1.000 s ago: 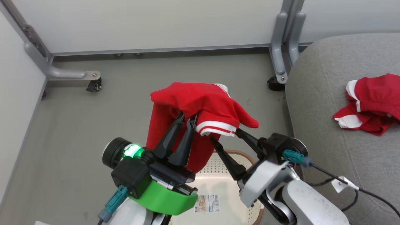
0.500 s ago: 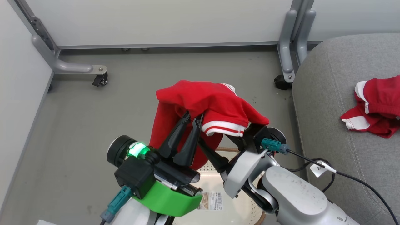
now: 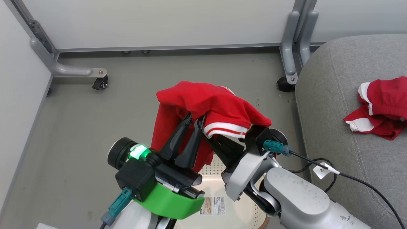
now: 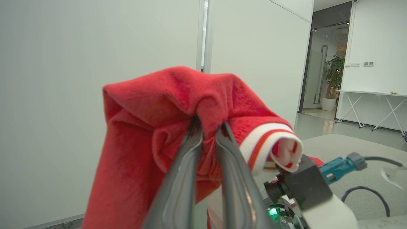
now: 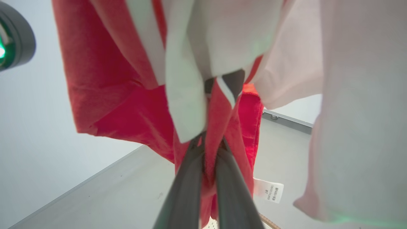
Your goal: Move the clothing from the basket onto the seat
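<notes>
Pinched garment [image 3: 206, 101] at frame centre between left fingers [image 4: 196, 133] and between right fingers [image 5: 195, 156], above basket [image 3: 219, 168] at bottom; saw second garment [image 3: 381, 101] on seat [image 3: 334, 127], right.

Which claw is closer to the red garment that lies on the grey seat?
Right. The right claw grips the lifted garment on the side toward the seat garment; the left claw grips it farther left, above the basket.

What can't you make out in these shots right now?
Basket contents: head view, blocked by left gripper and right gripper, cut by bottom edge.
Right gripper's tips: head view, under held garment.
Label print: right wrist view, too small.
Second garment on seat: head view, cut by right edge.
</notes>
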